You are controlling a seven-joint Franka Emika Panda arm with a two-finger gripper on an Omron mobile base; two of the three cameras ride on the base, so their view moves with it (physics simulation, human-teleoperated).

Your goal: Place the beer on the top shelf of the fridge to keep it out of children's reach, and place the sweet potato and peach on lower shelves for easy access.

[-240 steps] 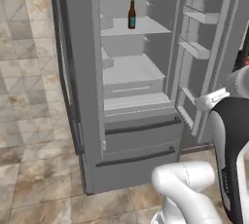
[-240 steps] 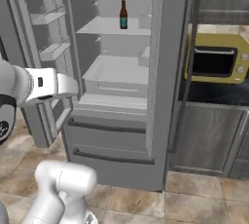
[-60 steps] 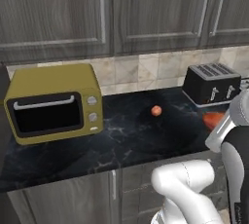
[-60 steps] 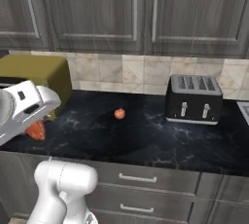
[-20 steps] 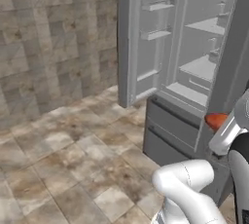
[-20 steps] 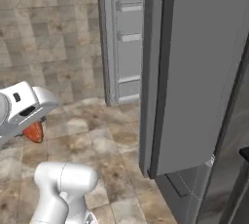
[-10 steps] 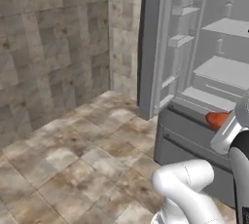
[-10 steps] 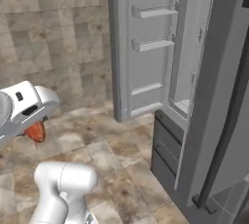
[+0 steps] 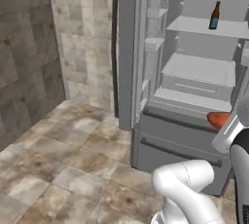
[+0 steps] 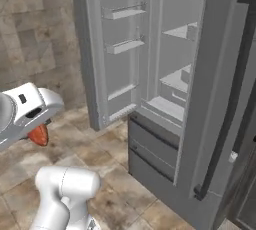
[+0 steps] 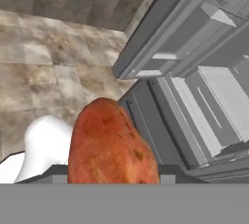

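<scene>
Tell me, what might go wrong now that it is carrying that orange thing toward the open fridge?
The sweet potato sticks far out of the gripper, so it could slip if the arm swings. The open fridge door with its racks stands close to the arm's path, so a wide move might knock it. The beer already stands on the top shelf; reaching too high could tip it.

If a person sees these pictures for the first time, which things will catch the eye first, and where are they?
The orange-red sweet potato looms large at the bottom of the hand view, held in the gripper above the tiled floor. Behind it stands the tall grey fridge with its doors open. A dark beer bottle stands alone on the top shelf.
</scene>
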